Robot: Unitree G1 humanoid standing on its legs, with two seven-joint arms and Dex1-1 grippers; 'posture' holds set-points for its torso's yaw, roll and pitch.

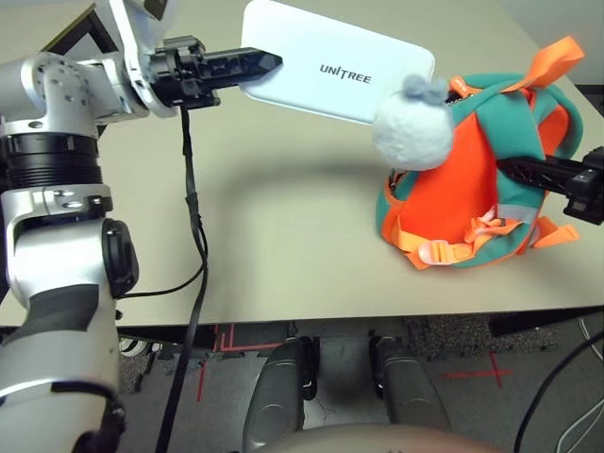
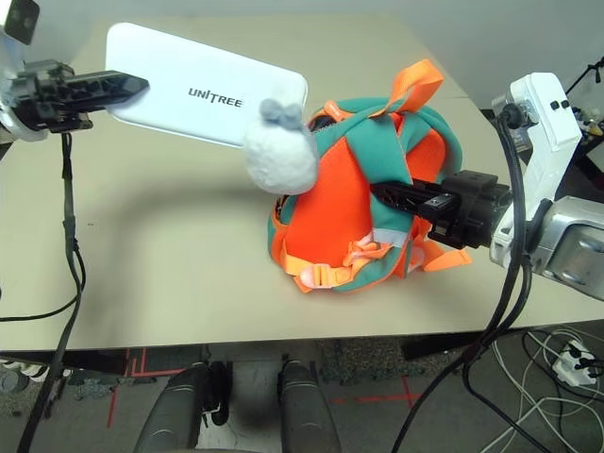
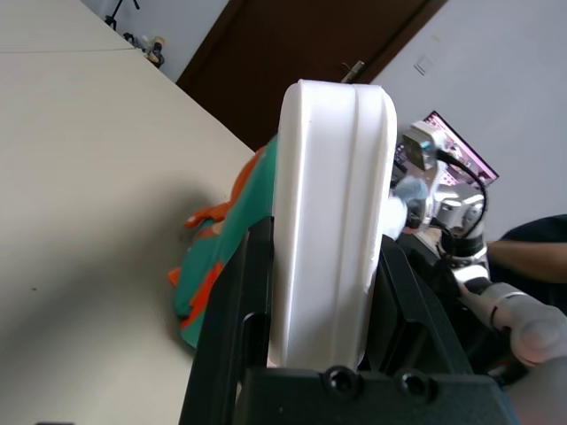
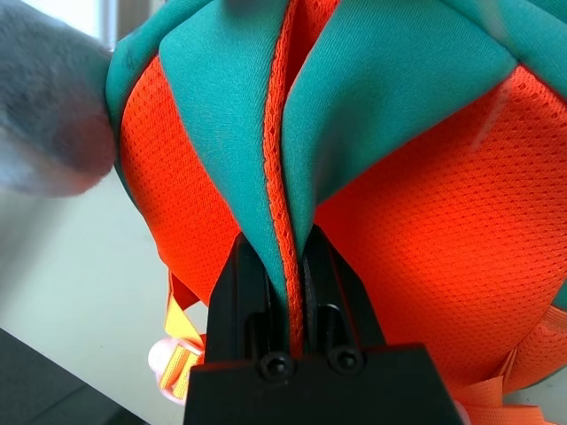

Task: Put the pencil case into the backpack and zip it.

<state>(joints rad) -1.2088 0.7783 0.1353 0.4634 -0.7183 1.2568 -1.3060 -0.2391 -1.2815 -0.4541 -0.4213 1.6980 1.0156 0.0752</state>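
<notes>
The left claw (image 1: 267, 64) grips one short end of the pencil case (image 1: 335, 58) and holds it in the air above the surface (image 1: 274, 236), roughly level, lettering up. In the left wrist view the white case (image 3: 330, 221) sits edge-on between the two black fingers (image 3: 232, 328), which press against both of its flat faces. The case's far end reaches the grey plush charm (image 1: 411, 127) at the top of the backpack (image 2: 363, 203) — whether it touches the charm I cannot tell.

The backpack stands upright near the right edge of the surface, its orange straps (image 2: 354, 264) trailing toward the front edge. The right claw (image 2: 382, 192) comes in from the right, pinched narrow on a fold of the backpack's teal fabric with its orange mesh trim (image 4: 282, 204).
</notes>
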